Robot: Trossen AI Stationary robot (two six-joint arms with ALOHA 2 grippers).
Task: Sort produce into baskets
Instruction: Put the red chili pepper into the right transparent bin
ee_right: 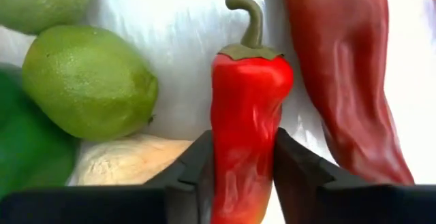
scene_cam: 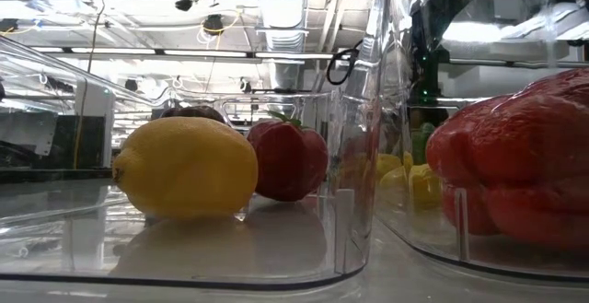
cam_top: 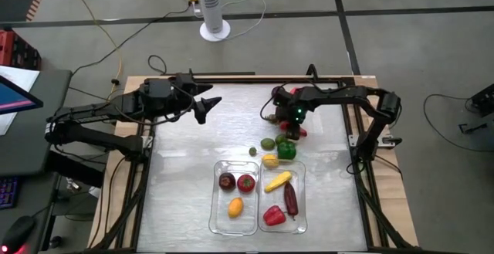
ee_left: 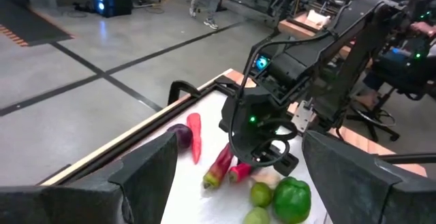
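1. We see the left gripper (cam_top: 210,104) hanging above the table (cam_top: 185,177), far to the left of the produce pile, its two fingers apart and holding nothing.
2. To the right of it, nearer the front edge, sit two clear baskets side by side. The left basket (cam_top: 222,221) holds a dark purple round fruit (cam_top: 227,181), a red tomato (cam_top: 245,182) and an orange-yellow lemon (cam_top: 235,206).
3. The right basket (cam_top: 300,221), touching the left one, holds a corn cob (cam_top: 278,181), a dark purple chilli (cam_top: 291,198) and a red bell pepper (cam_top: 273,216).
4. Just behind the right basket lie loose pieces: a small green fruit (cam_top: 252,151), a lime (cam_top: 267,143), a yellow fruit (cam_top: 270,160) and a green bell pepper (cam_top: 286,150).
5. Behind that pile, the right gripper (ee_right: 244,176) is down at the table, its fingers clamped on a red chilli (ee_right: 248,115) with a green stem.
6. Beside the held chilli lie a longer dark red chilli (ee_right: 344,74) and a pale beige piece (ee_right: 126,161), which touches the lime.
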